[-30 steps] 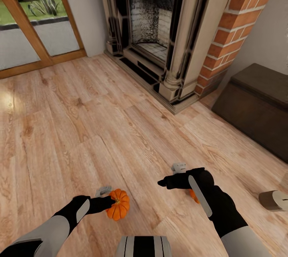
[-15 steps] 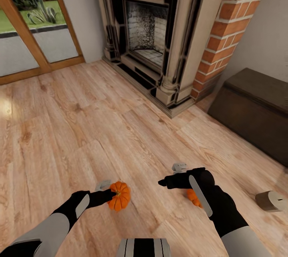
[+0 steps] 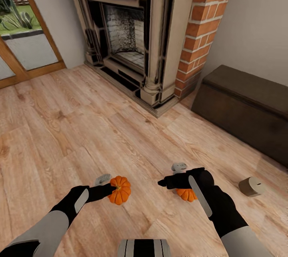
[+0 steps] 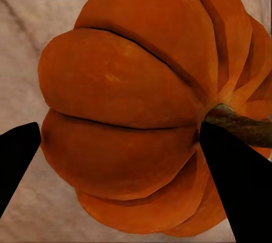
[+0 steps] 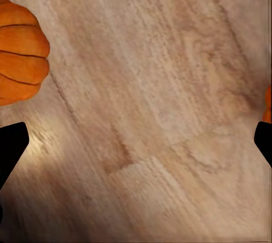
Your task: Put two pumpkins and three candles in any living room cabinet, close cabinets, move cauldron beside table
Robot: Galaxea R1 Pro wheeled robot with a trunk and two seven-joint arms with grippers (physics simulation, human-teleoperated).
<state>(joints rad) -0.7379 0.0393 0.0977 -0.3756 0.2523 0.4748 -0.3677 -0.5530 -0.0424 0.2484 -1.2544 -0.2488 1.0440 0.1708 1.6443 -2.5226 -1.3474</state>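
Flanking open floor (image 3: 80,129): fireplace (image 3: 132,37), cabinet (image 3: 244,109).

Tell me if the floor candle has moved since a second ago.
No. The candle keeps its spot beside the cabinet; the camera turned.

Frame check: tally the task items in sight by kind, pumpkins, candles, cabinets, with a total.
Pumpkins: 2, one at the left pincer, one under the right pincer.
Candles: 1, lying on the floor.
Cabinets: 1, dark brown, against the wall.
Total: 4.
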